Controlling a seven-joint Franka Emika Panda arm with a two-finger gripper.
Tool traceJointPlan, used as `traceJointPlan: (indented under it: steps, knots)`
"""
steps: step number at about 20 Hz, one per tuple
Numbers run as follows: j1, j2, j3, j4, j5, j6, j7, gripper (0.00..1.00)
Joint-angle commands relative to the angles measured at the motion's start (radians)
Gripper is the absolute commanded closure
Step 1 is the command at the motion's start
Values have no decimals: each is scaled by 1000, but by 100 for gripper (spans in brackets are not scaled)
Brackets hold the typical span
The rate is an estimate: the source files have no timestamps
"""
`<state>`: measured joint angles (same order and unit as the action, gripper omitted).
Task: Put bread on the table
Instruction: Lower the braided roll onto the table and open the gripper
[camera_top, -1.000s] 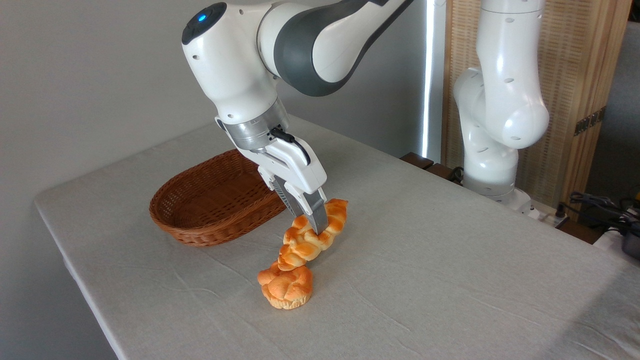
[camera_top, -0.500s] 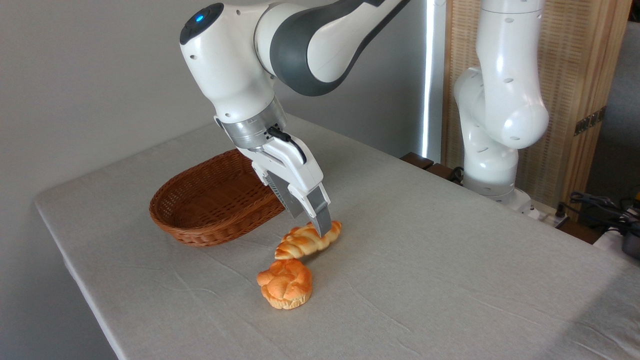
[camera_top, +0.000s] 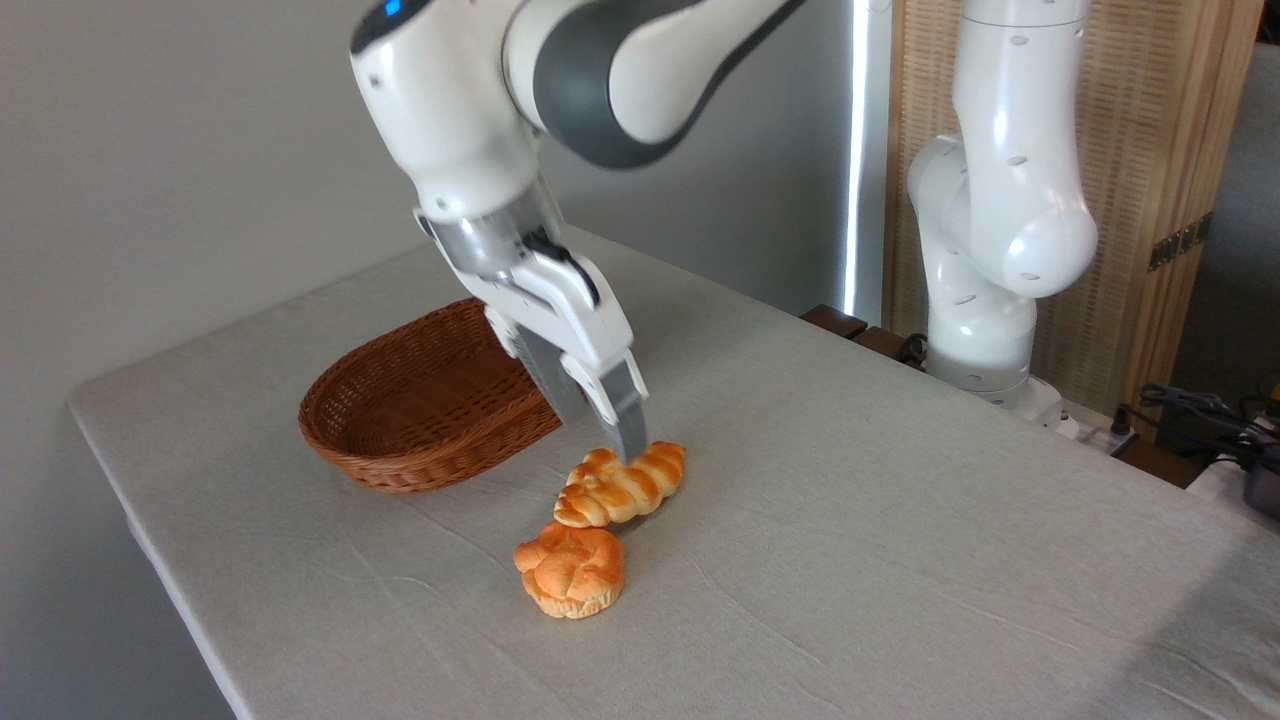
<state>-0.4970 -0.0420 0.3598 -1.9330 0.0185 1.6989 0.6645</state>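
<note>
The braided golden bread (camera_top: 622, 484) lies flat on the grey-beige cloth of the table (camera_top: 880, 520), just right of the basket. My gripper (camera_top: 603, 437) hangs right above the loaf's far side. Its fingers stand apart, open, with nothing between them. The near fingertip (camera_top: 630, 447) sits just over the loaf's top edge; whether it touches is unclear.
A round knotted bun (camera_top: 570, 568) sits just in front of the loaf, almost touching it. A brown oval wicker basket (camera_top: 425, 405) stands to the left with nothing visible inside. A second white robot arm rises at the table's far right edge, with cables (camera_top: 1200, 410) beyond.
The loaf was held tilted in the shut gripper; it has been lowered, let go and now lies flat. The gripper has opened and risen slightly up and left.
</note>
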Motion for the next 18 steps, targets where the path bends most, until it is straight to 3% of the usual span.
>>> traceJointPlan:
  steps: [1,6,10,18]
  knots:
    - [-11,-22,-7,112,-2,-12,0,0]
    - [-9,-21,-7,137,-22,48,0,0]
    - [0,-15,4,161,-87,97,0,0]
    - [3,-2,5,164,-89,94,3,0]
